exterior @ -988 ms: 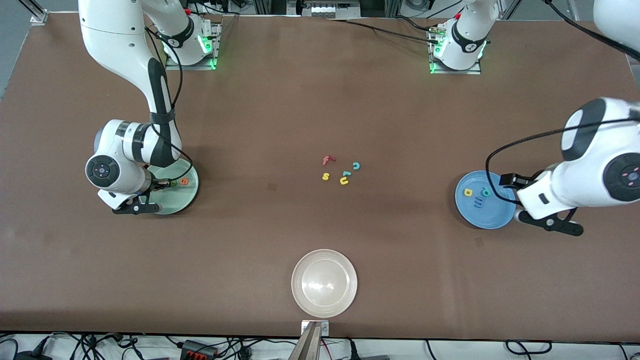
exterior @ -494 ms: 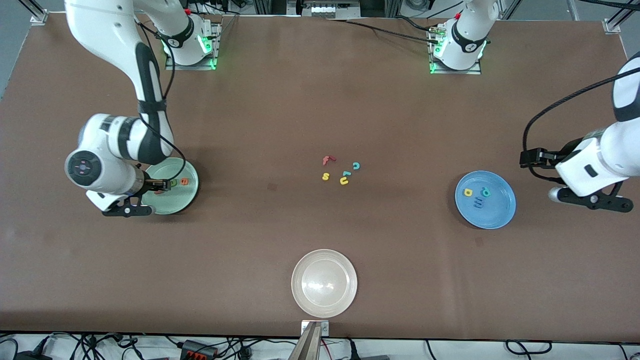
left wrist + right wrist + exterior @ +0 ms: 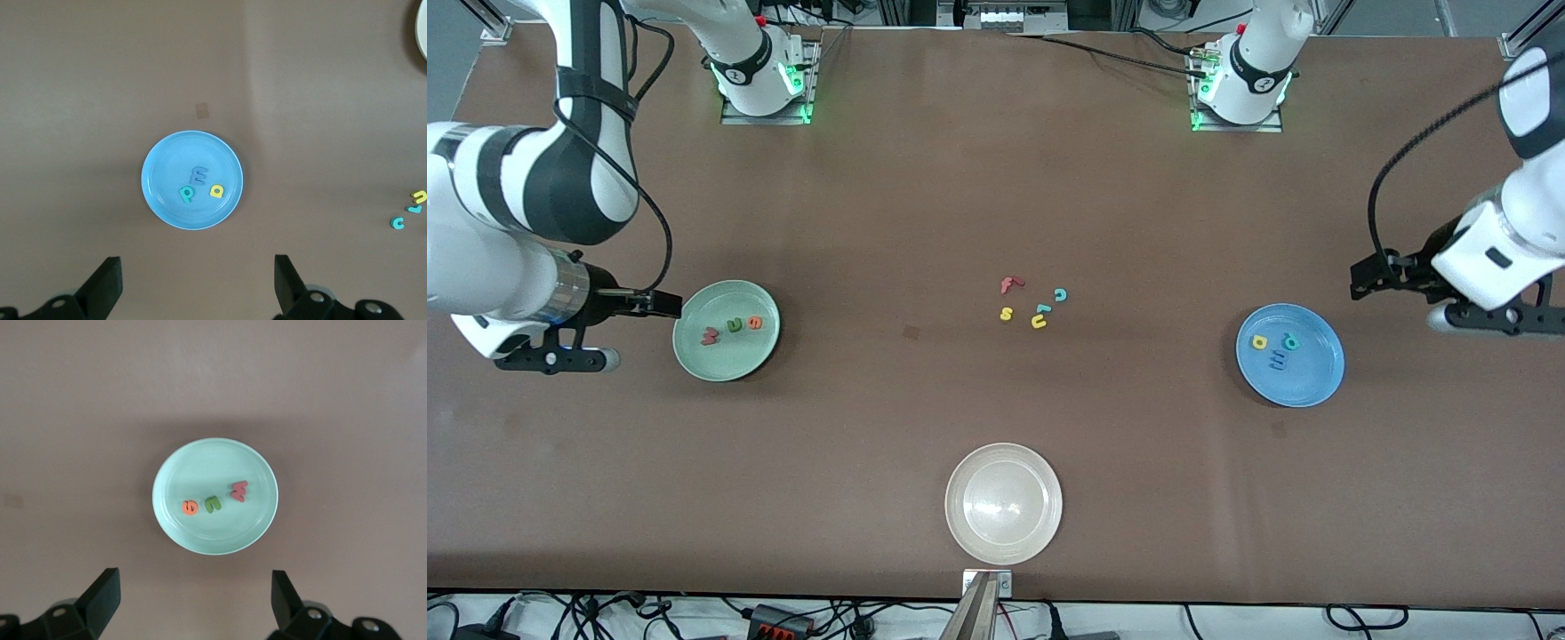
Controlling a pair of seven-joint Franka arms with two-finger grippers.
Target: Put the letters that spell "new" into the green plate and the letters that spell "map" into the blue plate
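Two white arms with rounded, glossy shells, broken by black joint bands and dark grey panels. Black cables looped loosely alongside the links; bases bolted to metal plates and lit by green lights. Black two-finger grippers: left gripper, right gripper, each with blunt, wedge-shaped fingers.

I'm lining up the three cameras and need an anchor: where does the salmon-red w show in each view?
Front view: the w lies in the green plate, at the right arm's end of the table.
Right wrist view: the w lies in the same plate, beside the green n.
Left wrist view: not in it.
Shared landmark: the orange e.
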